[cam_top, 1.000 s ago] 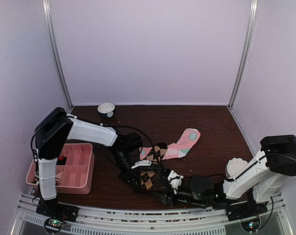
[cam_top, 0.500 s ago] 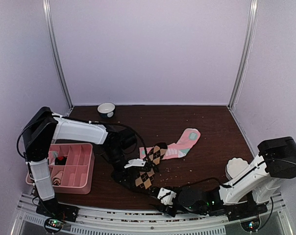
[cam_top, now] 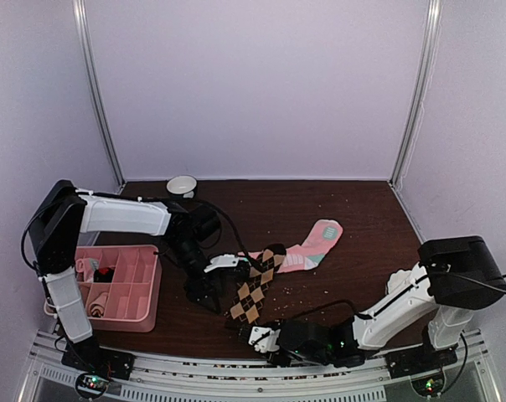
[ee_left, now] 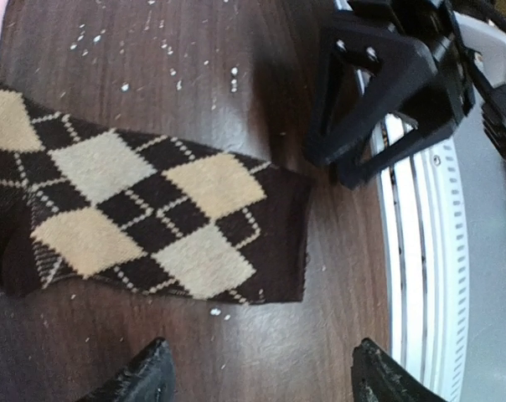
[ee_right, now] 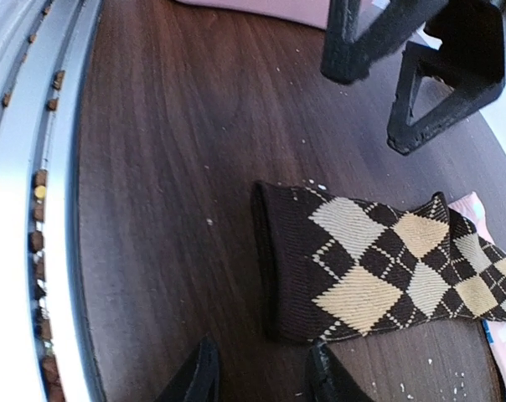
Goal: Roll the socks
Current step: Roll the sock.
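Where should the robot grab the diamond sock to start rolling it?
Probably by its ribbed brown cuff, coming from the near rail side. The argyle sock lies flat with that straight edge free on bare table, while its far end overlaps the pink sock.

Left pincer [ee_left: 261, 381] now wide, off the argyle sock [ee_left: 152, 218].
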You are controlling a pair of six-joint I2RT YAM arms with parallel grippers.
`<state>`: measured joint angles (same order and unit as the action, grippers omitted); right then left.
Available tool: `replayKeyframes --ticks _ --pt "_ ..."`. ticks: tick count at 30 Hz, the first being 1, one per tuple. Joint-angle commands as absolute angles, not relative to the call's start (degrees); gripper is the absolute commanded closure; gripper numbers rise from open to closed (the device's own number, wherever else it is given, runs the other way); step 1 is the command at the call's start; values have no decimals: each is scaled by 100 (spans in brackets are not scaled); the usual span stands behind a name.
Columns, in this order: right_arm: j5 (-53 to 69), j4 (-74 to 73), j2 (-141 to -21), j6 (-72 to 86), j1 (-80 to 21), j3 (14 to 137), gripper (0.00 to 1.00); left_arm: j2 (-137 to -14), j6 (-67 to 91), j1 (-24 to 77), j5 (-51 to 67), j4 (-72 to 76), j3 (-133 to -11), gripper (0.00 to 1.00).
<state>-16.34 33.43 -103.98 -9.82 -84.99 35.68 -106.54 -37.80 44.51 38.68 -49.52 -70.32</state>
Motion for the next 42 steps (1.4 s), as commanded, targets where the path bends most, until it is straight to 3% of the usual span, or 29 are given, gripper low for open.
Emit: replayKeyframes --ticks 1,5,7,8,15,26,34,42 --pt "-1582 3223 -10512 -1137 -8302 3609 65 -10314 -3814 4413 3797 -4830 -6848 23" --pt "-1564 3139 -10578 -1277 -8259 3740 67 -10084 -3692 4414 3555 -4538 -6686 19" --pt "-1500 3058 -10590 -1351 -8252 3831 68 -10043 -3634 4410 3481 -4482 -6684 3" --pt "-1472 2966 -10596 -1369 -8253 3877 68 -10050 -3575 4409 3443 -4467 -6702 2" --pt "-1408 2778 -10754 -1399 -8250 3963 72 -9897 -3373 4303 3329 -4395 -6712 2" --pt "-834 2357 -10686 -344 -7755 4183 100 -9230 -3770 4245 3108 -3880 -5874 2" --pt "344 2604 -10181 1198 -7326 3864 100 -9218 -3970 4542 3212 -3822 -5777 3" --pt "1271 3175 -10046 2652 -6959 3676 100 -9201 -4053 5413 2496 -3132 -5479 7"
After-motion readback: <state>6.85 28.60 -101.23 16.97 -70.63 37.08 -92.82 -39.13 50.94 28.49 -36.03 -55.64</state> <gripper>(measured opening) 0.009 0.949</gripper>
